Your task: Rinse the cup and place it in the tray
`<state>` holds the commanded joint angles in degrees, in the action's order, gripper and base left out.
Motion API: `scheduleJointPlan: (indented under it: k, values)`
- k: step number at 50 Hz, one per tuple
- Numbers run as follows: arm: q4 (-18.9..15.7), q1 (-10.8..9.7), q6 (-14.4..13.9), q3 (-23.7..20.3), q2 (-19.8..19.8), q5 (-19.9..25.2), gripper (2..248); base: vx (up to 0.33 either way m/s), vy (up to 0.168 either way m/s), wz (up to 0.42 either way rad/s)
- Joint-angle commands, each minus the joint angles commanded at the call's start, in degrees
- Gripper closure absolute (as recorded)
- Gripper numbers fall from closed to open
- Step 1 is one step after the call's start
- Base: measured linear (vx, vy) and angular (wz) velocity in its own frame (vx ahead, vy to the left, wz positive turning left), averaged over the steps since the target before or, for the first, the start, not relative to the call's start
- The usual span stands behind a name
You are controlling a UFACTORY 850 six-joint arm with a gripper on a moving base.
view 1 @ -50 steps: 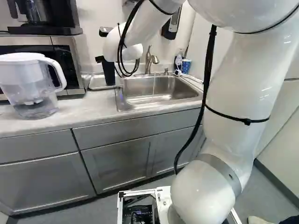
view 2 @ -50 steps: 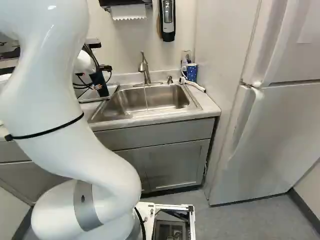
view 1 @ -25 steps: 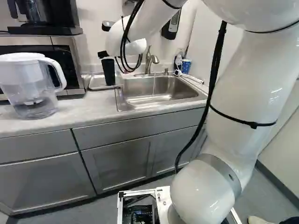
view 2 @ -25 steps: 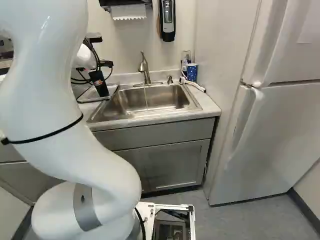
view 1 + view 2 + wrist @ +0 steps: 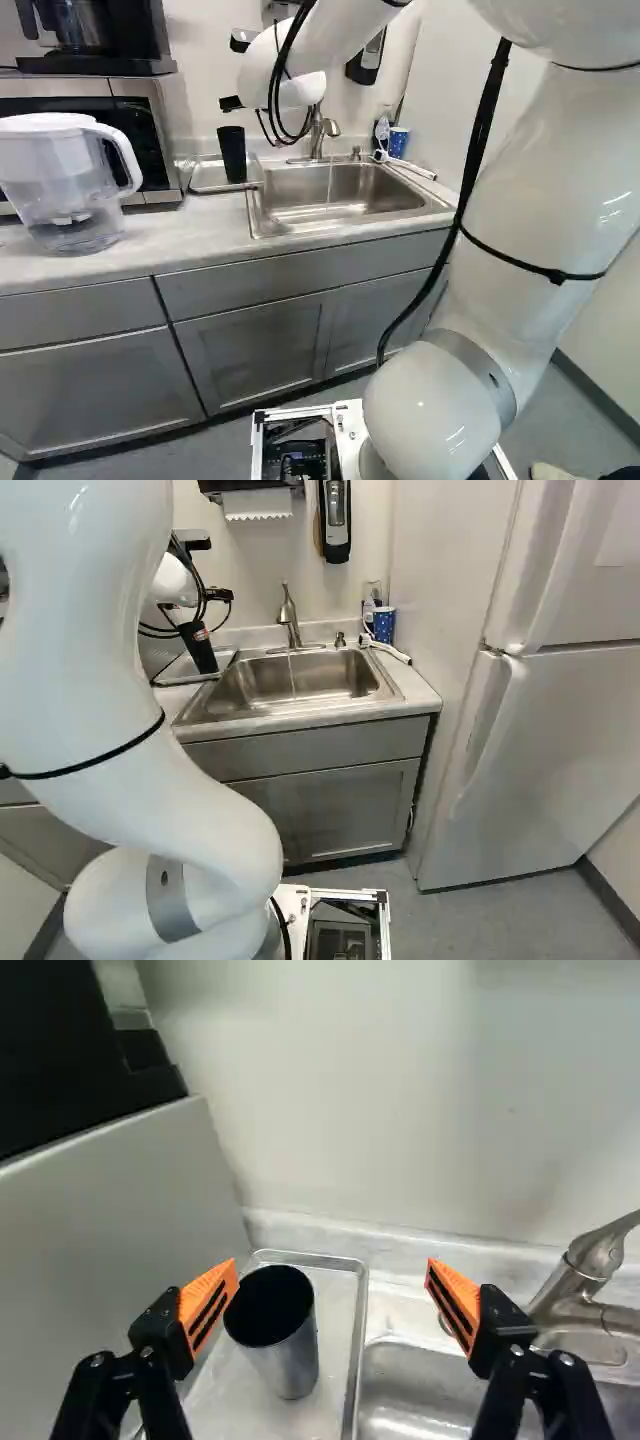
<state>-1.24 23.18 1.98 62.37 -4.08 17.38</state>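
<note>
Left base view: the water pitcher (image 5: 62, 180) is standing on the counter (image 5: 170, 235), with the microwave (image 5: 150, 130) behind it bearing the coffee maker (image 5: 90, 35). Next, the dark cup (image 5: 232, 155) is standing upright in the metal tray (image 5: 208, 177), between microwave and sink. Above it, the gripper (image 5: 231, 103) is hanging apart from the cup. Wrist view: its fingers are standing wide apart, holding nothing; the cup's open mouth is showing just beside the finger nearer the microwave. Rightward, the faucet (image 5: 318, 130) is running a thin stream into the sink (image 5: 340, 200). The arm (image 5: 520, 210) is rising at the right. Right base view: the blue cup (image 5: 384, 625) is standing behind the sink's far corner, and the refrigerator (image 5: 570, 730) is occupying the right side.
</note>
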Motion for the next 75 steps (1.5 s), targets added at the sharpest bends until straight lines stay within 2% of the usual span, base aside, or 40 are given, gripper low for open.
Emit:
scheduleJointPlan:
  k: [35, 75]
  values:
    - [0.00, -4.94, 0.00, 3.30, 0.84, -2.48, 3, 0.000, 0.000, 0.000]
    - [0.00, -11.21, 0.00, 12.23, -3.19, -6.43, 3, 0.000, 0.000, 0.000]
